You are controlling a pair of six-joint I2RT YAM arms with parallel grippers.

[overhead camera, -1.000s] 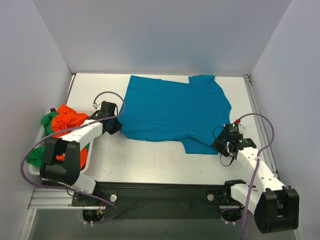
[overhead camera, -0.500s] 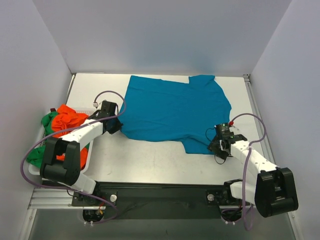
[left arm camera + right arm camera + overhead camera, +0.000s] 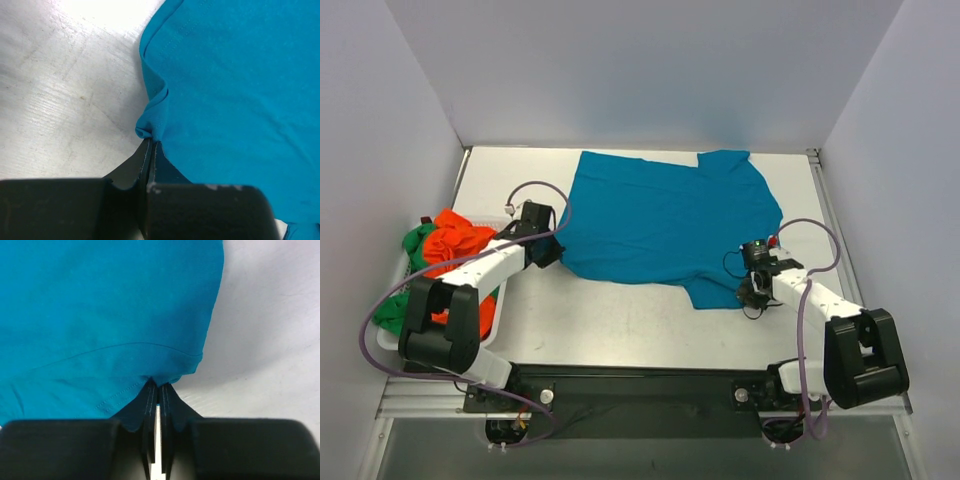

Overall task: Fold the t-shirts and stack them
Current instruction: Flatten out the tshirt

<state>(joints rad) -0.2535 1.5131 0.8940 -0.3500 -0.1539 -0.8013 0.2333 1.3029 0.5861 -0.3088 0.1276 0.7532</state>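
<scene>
Wrist views: the shirt (image 3: 100,300) is clamped thinly at its near hem by the right gripper (image 3: 157,386), and at its left edge by the left gripper (image 3: 151,145). Either hold may be lost under tension.

The pale, scuffed table (image 3: 620,320) carries a teal t-shirt (image 3: 670,220), spread flat from my left pincer (image 3: 557,257) across to my right pincer (image 3: 746,292) and beyond both. A white basket (image 3: 386,342) sits outside my left pincer, at the table's edge.
</scene>
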